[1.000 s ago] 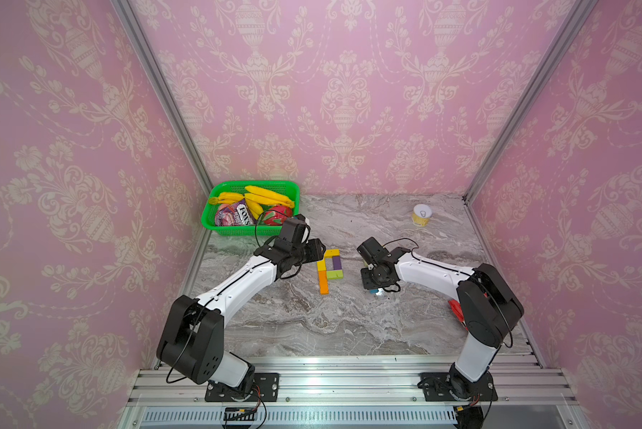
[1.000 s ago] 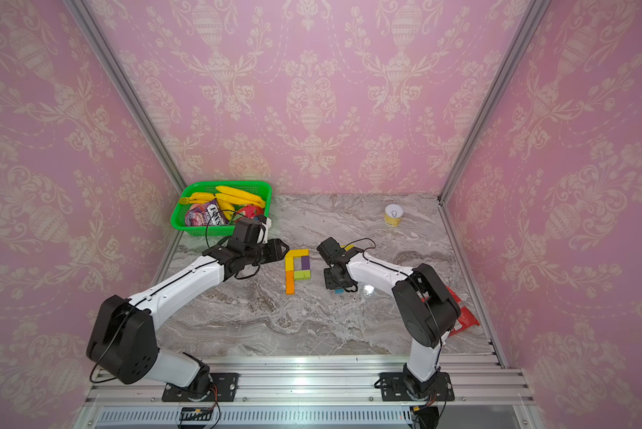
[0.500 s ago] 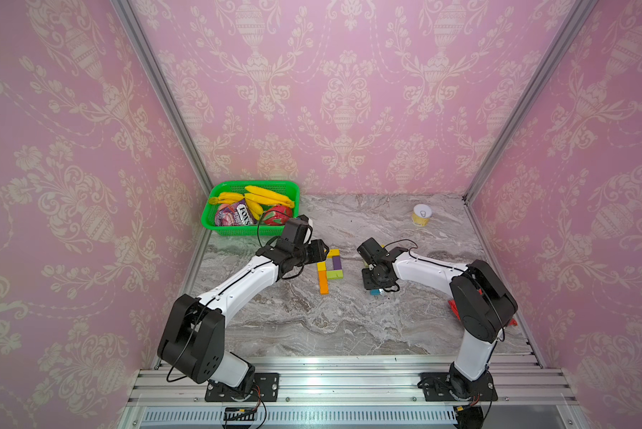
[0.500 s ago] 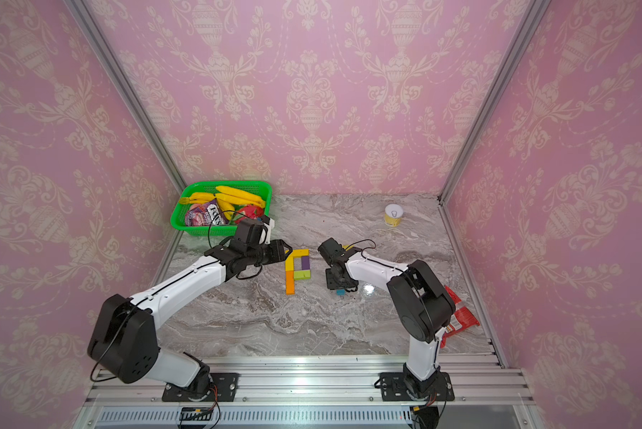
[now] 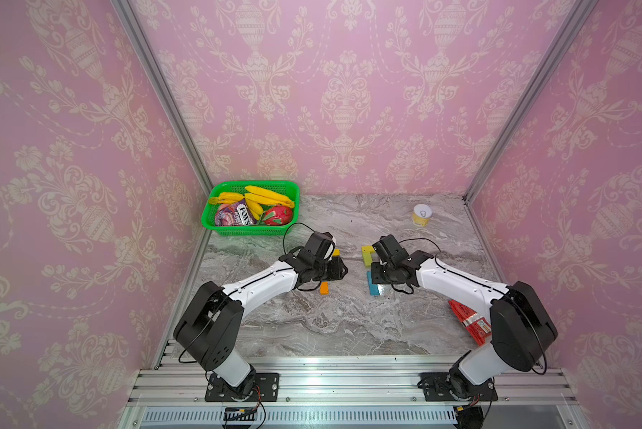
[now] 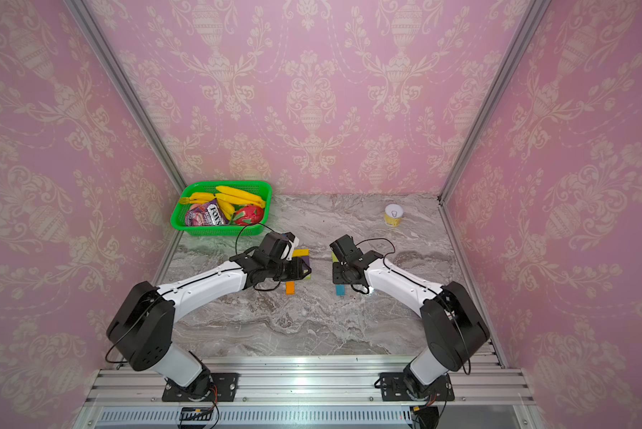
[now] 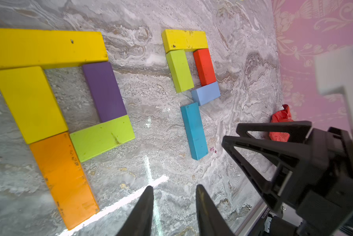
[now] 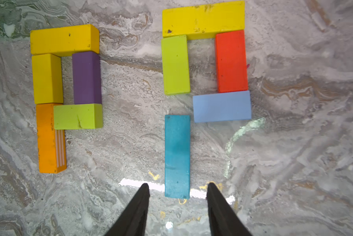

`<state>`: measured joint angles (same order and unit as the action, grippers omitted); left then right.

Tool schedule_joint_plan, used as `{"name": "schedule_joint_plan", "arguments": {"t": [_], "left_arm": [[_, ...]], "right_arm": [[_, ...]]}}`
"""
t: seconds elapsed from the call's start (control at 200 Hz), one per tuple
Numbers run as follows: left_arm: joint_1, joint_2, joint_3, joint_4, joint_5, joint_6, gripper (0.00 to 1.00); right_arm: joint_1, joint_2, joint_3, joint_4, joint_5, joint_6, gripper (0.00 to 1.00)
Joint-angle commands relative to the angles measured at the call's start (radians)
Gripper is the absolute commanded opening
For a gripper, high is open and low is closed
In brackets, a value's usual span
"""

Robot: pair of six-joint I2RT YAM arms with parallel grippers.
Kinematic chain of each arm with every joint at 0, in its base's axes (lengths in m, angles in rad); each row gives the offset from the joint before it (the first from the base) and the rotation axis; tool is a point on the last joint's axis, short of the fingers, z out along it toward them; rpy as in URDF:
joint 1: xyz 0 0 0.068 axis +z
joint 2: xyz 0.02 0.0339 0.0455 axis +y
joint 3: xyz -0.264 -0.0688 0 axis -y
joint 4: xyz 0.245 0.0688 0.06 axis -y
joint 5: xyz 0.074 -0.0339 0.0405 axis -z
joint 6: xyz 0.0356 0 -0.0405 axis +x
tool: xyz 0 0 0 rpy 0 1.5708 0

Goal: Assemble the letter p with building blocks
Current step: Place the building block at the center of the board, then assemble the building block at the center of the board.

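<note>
Right wrist view showed the right pincer [image 8: 177, 185] with fingers apart, clamping nothing, the teal block [image 8: 177, 155] lying straight ahead, its near end between the tips. A skewed push would likely twist that stem off line with the lime green block [image 8: 175, 64] beyond it, or nudge the light blue block [image 8: 222, 106] beside its far end. The left pincer [image 7: 173, 187] stood slightly apart, empty, the orange block [image 7: 63, 179] just ahead and aside.
</note>
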<state>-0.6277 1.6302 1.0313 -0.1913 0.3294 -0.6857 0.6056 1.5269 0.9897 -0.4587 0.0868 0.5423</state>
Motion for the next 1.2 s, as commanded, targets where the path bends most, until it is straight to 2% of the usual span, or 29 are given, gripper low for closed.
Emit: {"name": "schedule_joint_plan", "arguments": {"t": [0.0, 0.155, 0.225, 0.49, 0.645, 0.895, 1.191], "left_arm": [[-0.027, 0.069, -0.004, 0.056, 0.075, -0.05, 0.19], [-0.064, 0.183, 0.061, 0.044, 0.077, -0.071, 0.0], [-0.071, 0.235, 0.088, 0.043, 0.083, -0.088, 0.0], [-0.106, 0.345, 0.202, -0.014, 0.039, -0.123, 0.0], [-0.131, 0.417, 0.316, -0.123, -0.007, -0.105, 0.0], [-0.144, 0.438, 0.378, -0.22, -0.086, -0.101, 0.0], [-0.144, 0.474, 0.407, -0.237, -0.033, -0.08, 0.0]], "right_arm": [[-0.062, -0.045, -0.131, 0.063, -0.075, 0.066, 0.32], [-0.094, -0.053, -0.216, 0.124, -0.134, 0.064, 0.13], [-0.101, -0.045, -0.24, 0.157, -0.159, 0.059, 0.09], [-0.141, 0.031, -0.27, 0.25, -0.275, 0.028, 0.09], [-0.156, 0.096, -0.251, 0.278, -0.317, 0.008, 0.09], [-0.172, 0.161, -0.208, 0.285, -0.348, -0.002, 0.09], [-0.18, 0.184, -0.176, 0.27, -0.347, -0.007, 0.09]]}}
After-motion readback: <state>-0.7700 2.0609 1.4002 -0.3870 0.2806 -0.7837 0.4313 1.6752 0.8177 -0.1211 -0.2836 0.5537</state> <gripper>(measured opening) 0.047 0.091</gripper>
